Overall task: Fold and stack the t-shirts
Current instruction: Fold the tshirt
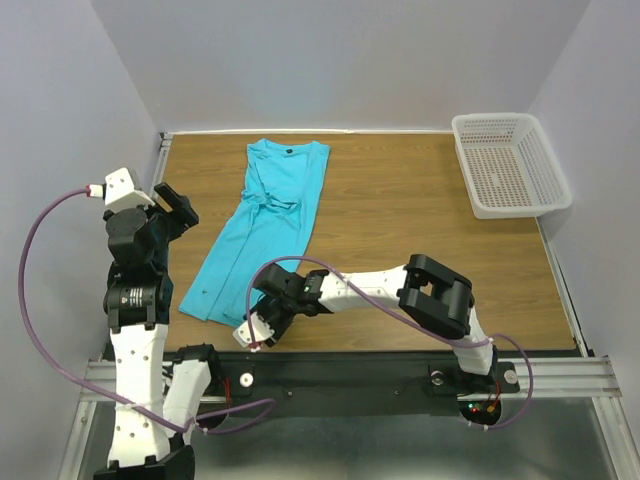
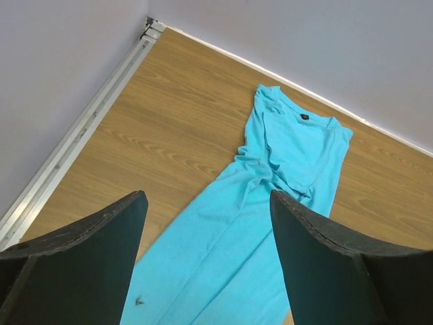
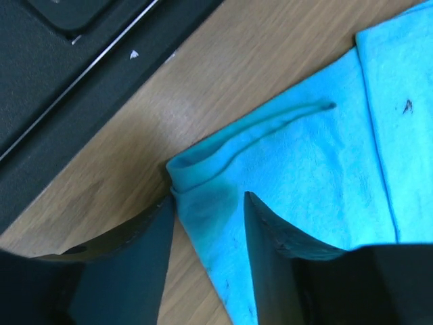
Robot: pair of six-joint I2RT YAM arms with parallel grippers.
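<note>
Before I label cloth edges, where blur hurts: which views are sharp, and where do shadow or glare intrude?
Top external: evenly lit, t-shirt crisp, no hard shadows. Left wrist: cloth sharp, the left gripper's dark fingers slightly soft. Right wrist: pale glare on the table, shadow on the hem between the right gripper's soft-edged fingers.

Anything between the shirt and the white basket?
Nothing: in the top external view, only bare wooden table separates the turquoise t-shirt from the white basket.

Bright, even light; soft shadows.
</note>
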